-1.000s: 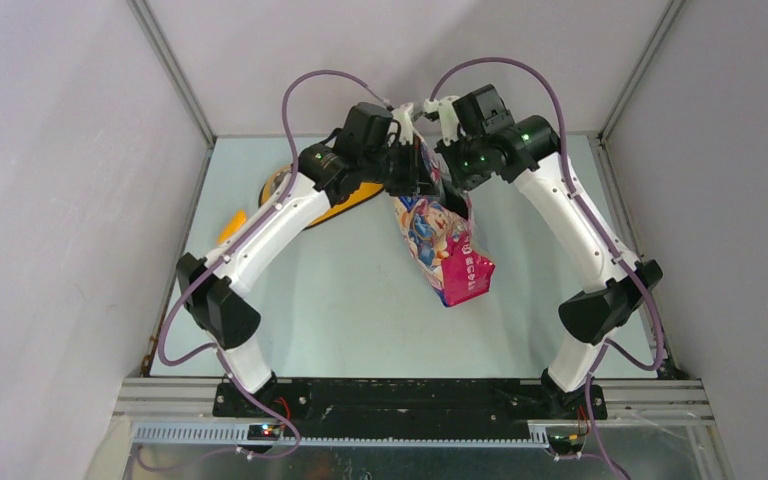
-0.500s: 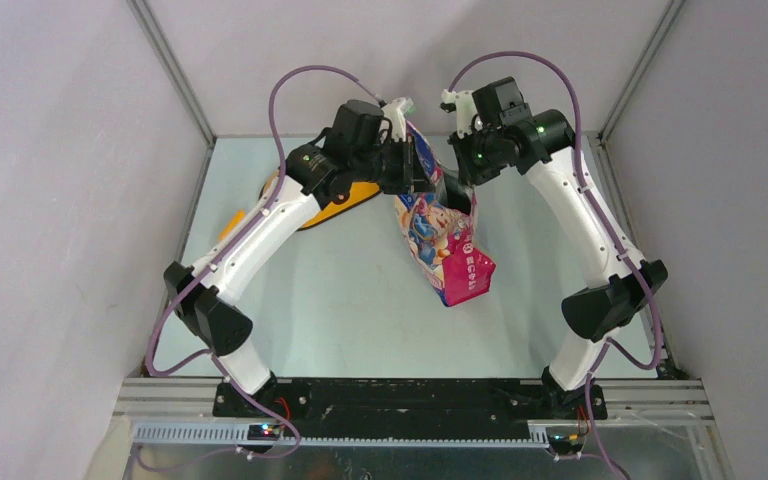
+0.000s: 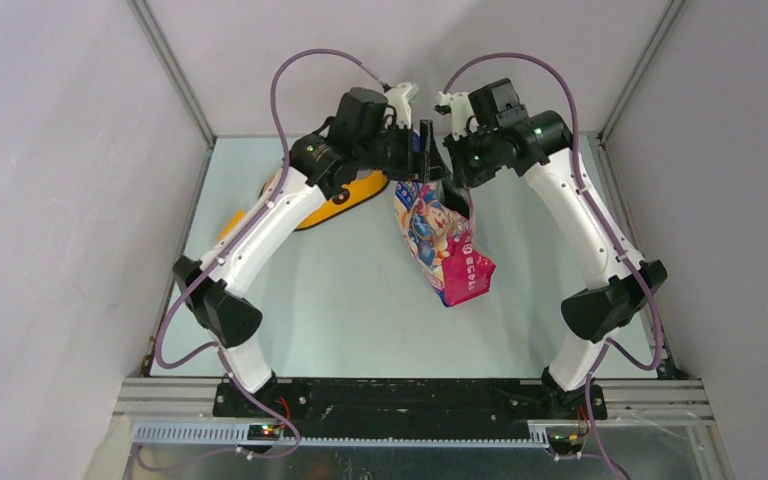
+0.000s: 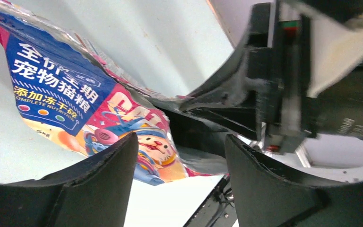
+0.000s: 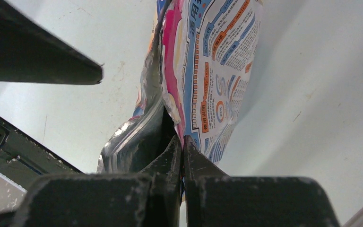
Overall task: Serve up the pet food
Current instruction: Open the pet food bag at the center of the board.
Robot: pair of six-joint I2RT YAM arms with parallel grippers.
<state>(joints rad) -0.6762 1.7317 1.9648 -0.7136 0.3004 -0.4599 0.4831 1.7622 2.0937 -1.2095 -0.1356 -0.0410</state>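
While right gripper (image 5: 182, 144) pinches top edge of pouch (image 3: 446, 246), left gripper (image 4: 180, 140) spread wide beside it, table (image 3: 340, 290) beneath.

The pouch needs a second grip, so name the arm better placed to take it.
Left. The left gripper stands open and empty beside the pouch, while the right gripper is shut on the pouch's upper edge, busy holding it.

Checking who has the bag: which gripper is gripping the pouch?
The right gripper: its jaws are pinched shut on an edge of the pouch. The left gripper has its jaws standing apart, clamping nothing.
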